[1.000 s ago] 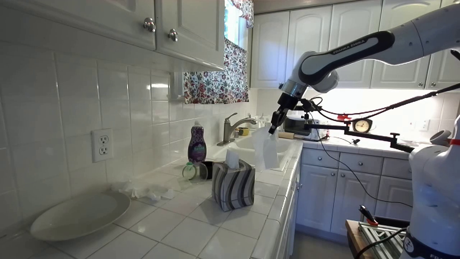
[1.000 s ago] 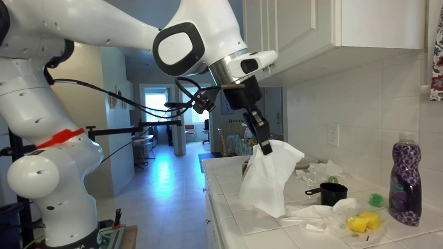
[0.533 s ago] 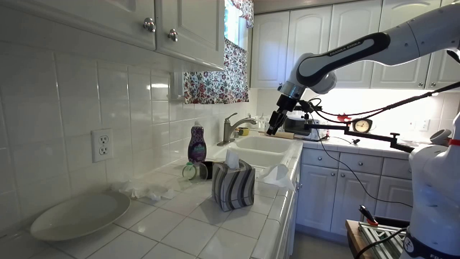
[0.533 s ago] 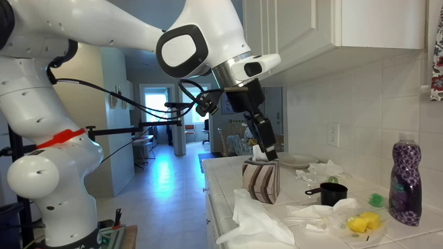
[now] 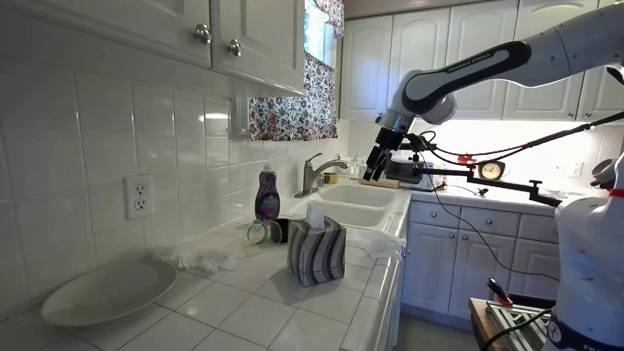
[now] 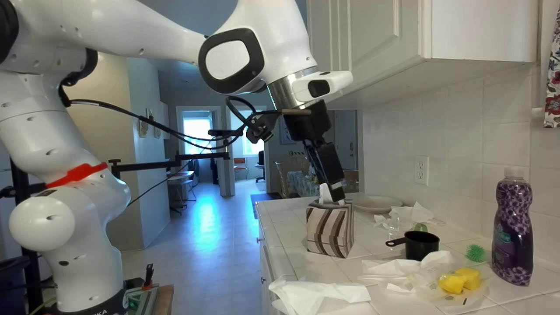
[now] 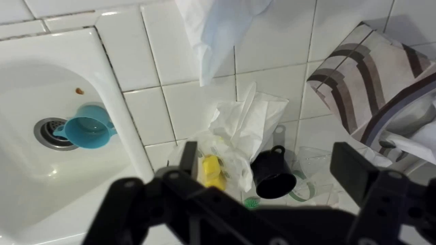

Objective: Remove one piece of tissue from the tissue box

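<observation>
My gripper [image 7: 269,161] stands wide open above the counter, with nothing held between its fingers [image 7: 352,170]. The piece of tissue [image 6: 317,294] lies limp on the tiles at the counter's front edge, below the gripper; part of it also shows at the top of the wrist view. The striped tissue box [image 5: 317,253] is upright on the counter, and a white tuft of tissue [image 5: 315,215] sticks out of its top. In an exterior view the gripper [image 6: 337,197] overlaps the box's top in the picture, but the wrist view places the box off to one side.
A sink [image 5: 358,195] with a blue cup [image 7: 89,127] in it adjoins the counter. Nearby are a black cup [image 6: 421,245], yellow pieces [image 6: 459,281], crumpled tissue [image 6: 404,267], a purple bottle [image 6: 512,227] and a white plate [image 5: 112,292]. Wall cabinets [image 6: 372,30] hang above.
A second ago the tissue hung from the shut gripper. The jaws have opened, and the tissue has dropped and settled flatter on the counter edge. The arm has shifted only slightly.
</observation>
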### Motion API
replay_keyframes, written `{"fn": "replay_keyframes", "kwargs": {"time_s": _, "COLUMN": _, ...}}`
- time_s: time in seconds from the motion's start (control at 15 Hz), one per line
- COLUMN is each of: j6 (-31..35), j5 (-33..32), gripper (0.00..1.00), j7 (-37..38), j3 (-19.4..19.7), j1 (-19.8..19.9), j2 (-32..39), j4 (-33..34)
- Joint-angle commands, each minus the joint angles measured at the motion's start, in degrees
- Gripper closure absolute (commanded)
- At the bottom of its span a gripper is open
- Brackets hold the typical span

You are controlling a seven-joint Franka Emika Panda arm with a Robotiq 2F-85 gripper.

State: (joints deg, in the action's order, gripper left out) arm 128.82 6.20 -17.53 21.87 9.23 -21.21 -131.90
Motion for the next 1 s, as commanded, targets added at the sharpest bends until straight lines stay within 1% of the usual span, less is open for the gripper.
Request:
{"fn": "replay_keyframes", "kwargs": {"time_s": 0.0, "j6": -6.6, "j5": 0.3, "gripper": 0.00, "j7": -0.5, "j3": -2.1, "j1": 0.1, "j2": -1.3, "j4": 2.0}}
{"fn": "replay_keyframes", "kwargs": {"time_s": 0.4, "j6": -18.1, "j5": -2.0, "gripper": 0.00, "j7": 1.2, "j3": -6.5, "j1": -0.2, "j2": -2.0, "j4": 5.6}}
{"fn": "replay_keyframes", "kwargs": {"time_s": 0.6, "j6": -22.6, "j5": -3.3, "gripper": 0.00, "j7": 2.3, "j3": -8.9, "j1": -0.6, "j2": -1.9, "j4": 7.3}}
{"fn": "replay_keyframes", "kwargs": {"time_s": 0.93, "j6": -26.3, "j5": -4.6, "gripper": 0.00, "j7": 2.8, "j3": -11.6, "j1": -1.7, "j2": -0.3, "j4": 9.8}}
